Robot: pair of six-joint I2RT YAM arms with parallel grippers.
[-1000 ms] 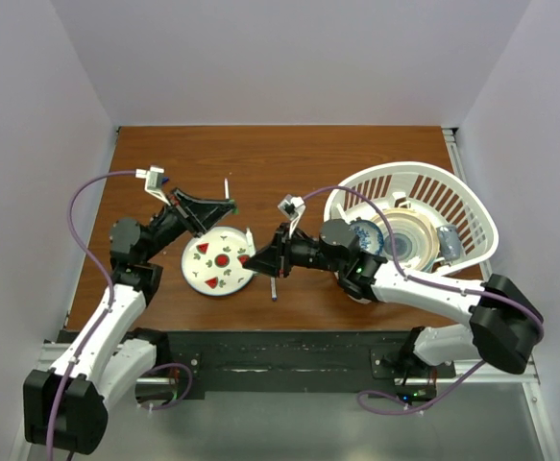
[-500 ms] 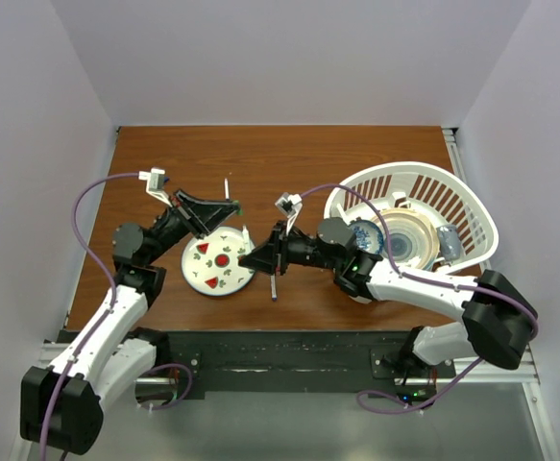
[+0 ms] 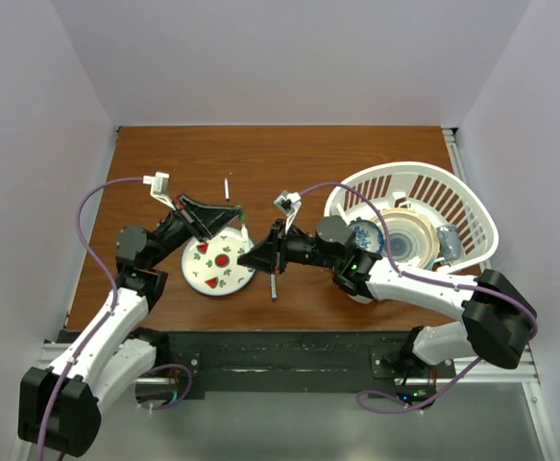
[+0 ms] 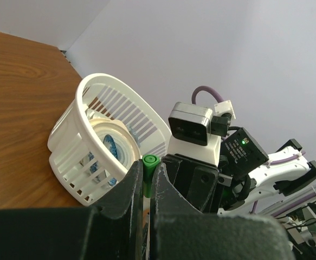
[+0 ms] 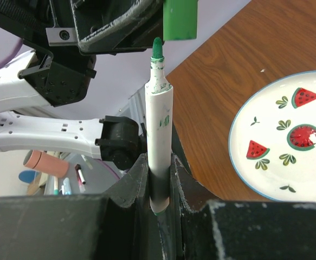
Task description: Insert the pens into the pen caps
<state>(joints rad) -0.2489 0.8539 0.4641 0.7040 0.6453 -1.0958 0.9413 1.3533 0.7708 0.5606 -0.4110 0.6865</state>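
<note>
L hand [image 4: 146, 183] pinches green cap [image 5: 179, 19], R hand [image 5: 159, 187] grips white pen [image 5: 159, 135] above worktop [image 3: 356, 163] centre; tip just below cap mouth, not in yet. Prob. left to do: far-edge pen [image 3: 227, 187] & near-edge pen [image 3: 274, 286].

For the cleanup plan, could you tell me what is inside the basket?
The basket holds a round cream dish with bluish rings, a blue-patterned piece beside it and a small bluish item. The right arm covers its near-left part, and whatever lies under the dish is hidden.
</note>
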